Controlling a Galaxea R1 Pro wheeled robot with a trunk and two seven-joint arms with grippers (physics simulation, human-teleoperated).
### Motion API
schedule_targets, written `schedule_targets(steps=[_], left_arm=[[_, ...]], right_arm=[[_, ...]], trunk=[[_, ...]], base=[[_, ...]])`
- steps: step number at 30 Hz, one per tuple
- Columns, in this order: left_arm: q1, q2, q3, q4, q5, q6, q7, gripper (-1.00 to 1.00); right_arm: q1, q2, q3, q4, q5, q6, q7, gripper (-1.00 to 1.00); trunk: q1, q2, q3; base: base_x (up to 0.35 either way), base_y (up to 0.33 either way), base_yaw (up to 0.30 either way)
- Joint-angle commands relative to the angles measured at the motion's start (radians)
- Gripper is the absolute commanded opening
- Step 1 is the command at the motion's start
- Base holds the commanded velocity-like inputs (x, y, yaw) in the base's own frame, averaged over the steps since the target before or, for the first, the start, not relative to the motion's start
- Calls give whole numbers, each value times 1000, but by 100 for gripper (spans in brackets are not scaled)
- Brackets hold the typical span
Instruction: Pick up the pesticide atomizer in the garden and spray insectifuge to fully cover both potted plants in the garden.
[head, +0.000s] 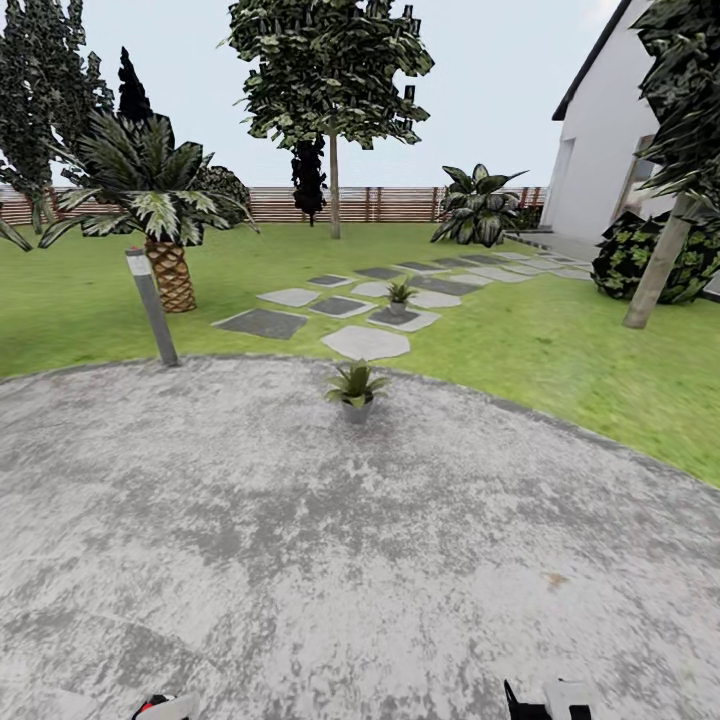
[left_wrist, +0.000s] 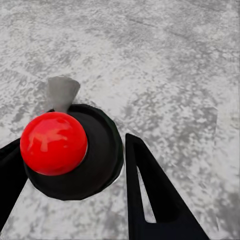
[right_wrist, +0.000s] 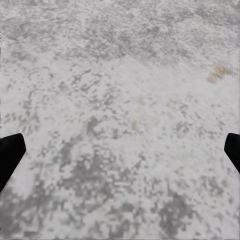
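The left gripper (left_wrist: 75, 165) pinches the pesticide atomizer (left_wrist: 70, 150), its red cap (left_wrist: 53, 143) between the black fingers (left_wrist: 150, 195); the right gripper (right_wrist: 120, 155) hangs spread and empty. Roll toward the near potted plant (head: 355, 388) on the paved patch (head: 300, 560), aiming what seems the nozzle outward; the farther potted plant (head: 400, 296) sits among stepping stones (head: 365, 343).

Round paved patch (head: 300, 560): mottled light/dark grey. Lawn (head: 560, 350) green. Slatted wooden fence (head: 400, 203) brown. Two green-leaved potted plants (head: 355, 388), grey pots. Spray bottle (left_wrist: 75, 155): glossy red ball on dark top, pale grey trigger. Black fingers (left_wrist: 155, 200).
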Motion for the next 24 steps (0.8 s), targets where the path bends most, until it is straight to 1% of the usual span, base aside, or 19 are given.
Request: schedule_targets(steps=[1, 8, 24], left_arm=[[-1, 0, -1, 1, -6, -3, 7, -100], [-1, 0, -1, 1, -6, -3, 7, -100], [-1, 0, -1, 1, -6, -3, 7, -100]], right_arm=[[-1, 0, 0, 1, 1, -3, 0, 100], [-1, 0, 0, 1, 1, -3, 0, 100], [-1, 1, 0, -1, 0, -3, -2, 100]], trunk=[[0, 0, -1], [0, 0, -1], [0, 0, -1]], base=[[326, 133, 0], [311, 178, 0], [296, 219, 0]])
